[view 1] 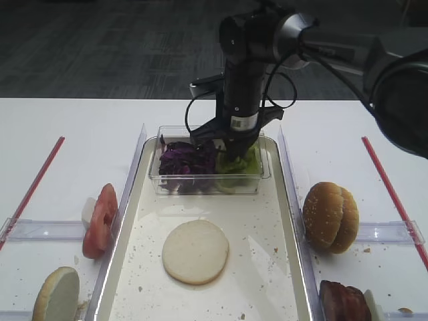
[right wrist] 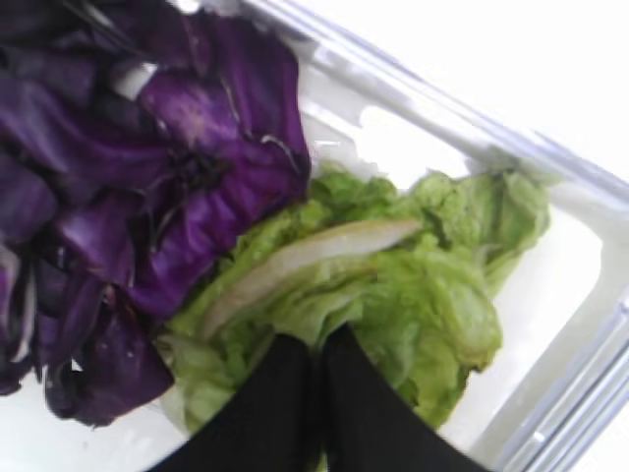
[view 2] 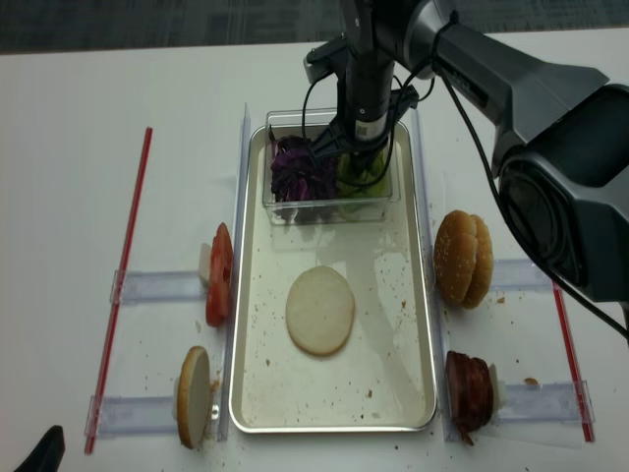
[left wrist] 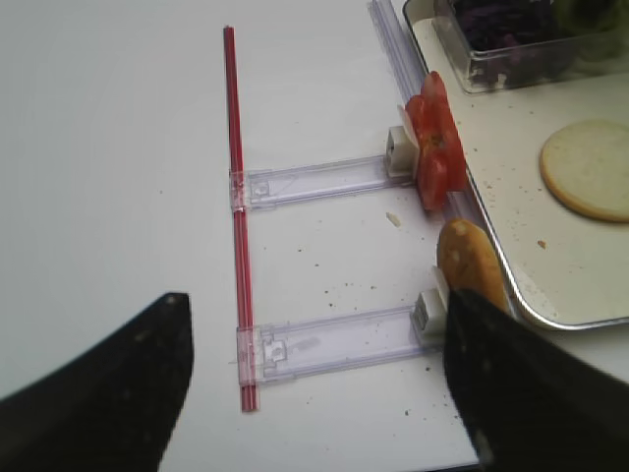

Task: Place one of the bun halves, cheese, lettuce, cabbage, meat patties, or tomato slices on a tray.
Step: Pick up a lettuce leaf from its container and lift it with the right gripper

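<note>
- Exterior high: a white table [view 1: 67, 154] stands before dark carpet. The tray [view 1: 294, 221] lies in the middle, with a pale bun half [view 1: 195, 251] flat on its floor. A clear tub [view 1: 167, 179] at the far end holds purple cabbage [view 1: 184, 160] on the left and green lettuce [view 1: 241, 162] on the right. The right gripper [view 1: 234, 148] reaches straight down into the lettuce. Tomato slices [view 1: 100, 219] stand left of the tray, sesame buns [view 1: 330, 217] right, a meat patty [view 1: 344, 302] at near right.
- Right wrist: the black fingers [right wrist: 359, 413] are pressed together, clenched on a fold of lettuce, with cabbage just to the left.
- Left wrist: the left gripper [left wrist: 314, 374] hangs released over bare table, its two fingers well apart; a red strip [left wrist: 236, 197] runs ahead, with tomato and a bun beside the tray edge.
- Realsense high: the same layout from above; the right arm [view 2: 511, 79] crosses from the right to the tub.
</note>
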